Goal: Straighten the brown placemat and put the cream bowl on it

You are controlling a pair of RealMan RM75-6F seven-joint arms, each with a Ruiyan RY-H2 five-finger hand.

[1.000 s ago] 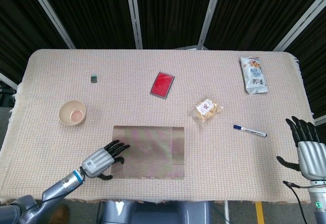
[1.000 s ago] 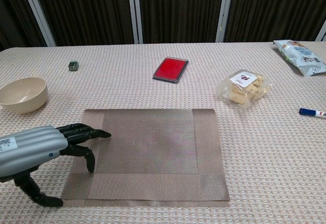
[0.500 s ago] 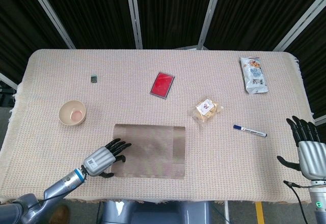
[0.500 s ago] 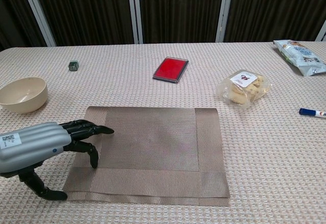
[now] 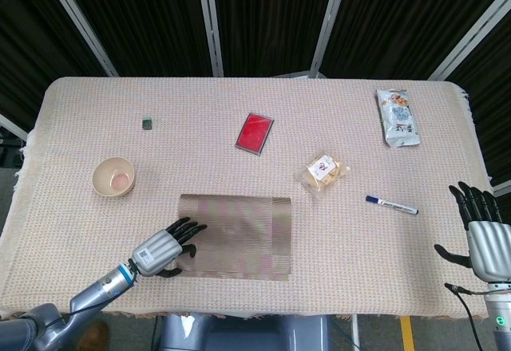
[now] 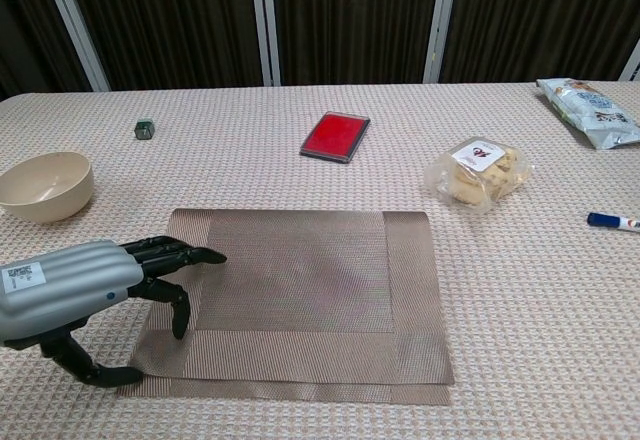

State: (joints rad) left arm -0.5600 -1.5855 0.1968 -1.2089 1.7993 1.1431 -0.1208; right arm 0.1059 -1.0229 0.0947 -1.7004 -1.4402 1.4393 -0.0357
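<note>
The brown placemat (image 5: 235, 237) (image 6: 300, 300) lies flat near the table's front edge, its sides roughly square to the table. My left hand (image 5: 164, 247) (image 6: 85, 290) grips its left edge, fingers stretched over the top and thumb by the front left corner. The cream bowl (image 5: 113, 177) (image 6: 42, 186) stands upright to the left and beyond the mat, apart from it. My right hand (image 5: 481, 235) hangs at the table's right front edge, fingers spread, holding nothing; the chest view does not show it.
Beyond the mat lie a red flat case (image 5: 255, 133) (image 6: 335, 136), a wrapped biscuit pack (image 5: 322, 171) (image 6: 476, 171), a blue marker (image 5: 391, 205) (image 6: 614, 222), a snack bag (image 5: 397, 116) (image 6: 590, 98) at the far right, and a small dark cube (image 5: 147, 123) (image 6: 144, 130) at the far left.
The left hand has shifted the mat a little farther from the front edge and turned it slightly. The right hand has not moved.
</note>
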